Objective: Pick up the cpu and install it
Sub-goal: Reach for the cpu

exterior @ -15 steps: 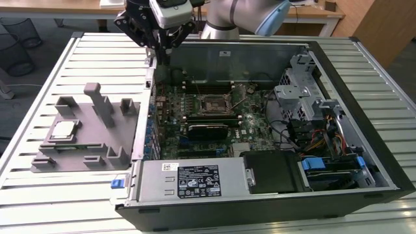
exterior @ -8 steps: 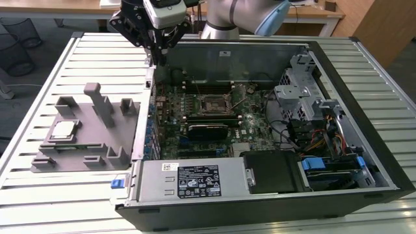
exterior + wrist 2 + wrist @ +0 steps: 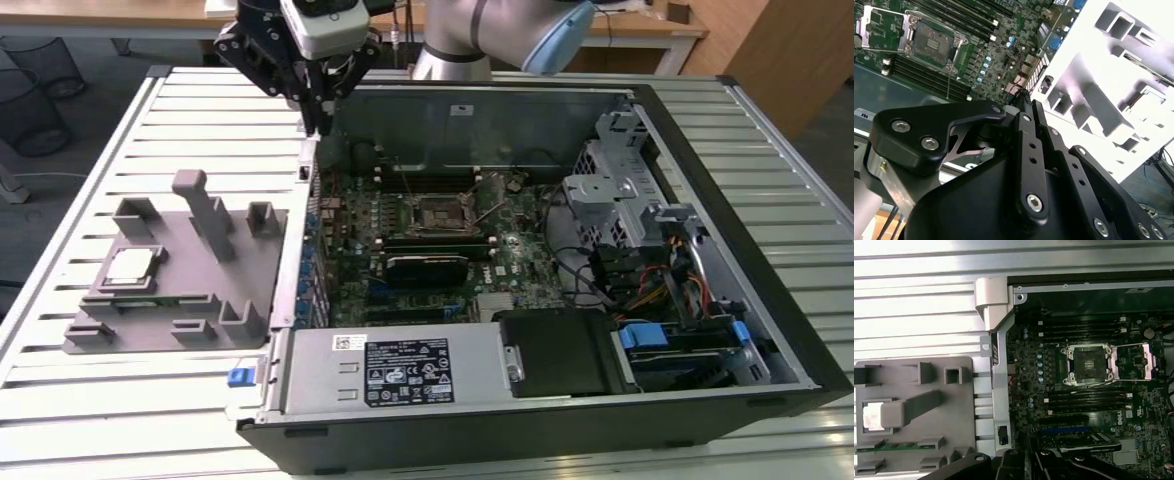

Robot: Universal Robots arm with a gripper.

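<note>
Black two-finger gripper [image 3: 318, 118] hangs tips-down over the rear edge of the case, just above the metal side rail. The fingers are pressed together and pinch nothing; in the second wrist view the two finger bars meet at the tips [image 3: 1026, 102]. The silver and pale-blue robot arm [image 3: 461, 40] rises behind the gripper. Directly beneath it lies the open black desktop computer case [image 3: 694, 140], resting on its side with the green motherboard exposed. The black-framed square motherboard socket [image 3: 441, 212] sits below the gripper and toward the exterior view's right, apart from the fingertips. Its metal retention frame is folded open beside it in the first wrist view [image 3: 1089, 364]. The grey plastic fixture block with upright posts and pockets [image 3: 187, 300] is below the gripper toward the exterior view's left, just outside the case wall. The cpu, a small flat square chip with a silvery-white top [image 3: 131, 265], rests flat in a pocket of that fixture, well apart from the gripper and untouched. In the first wrist view the cpu [image 3: 871, 416] is partly hidden behind a fixture post. Case and fixture both rest on the slatted light metal table [image 3: 80, 400].
</note>
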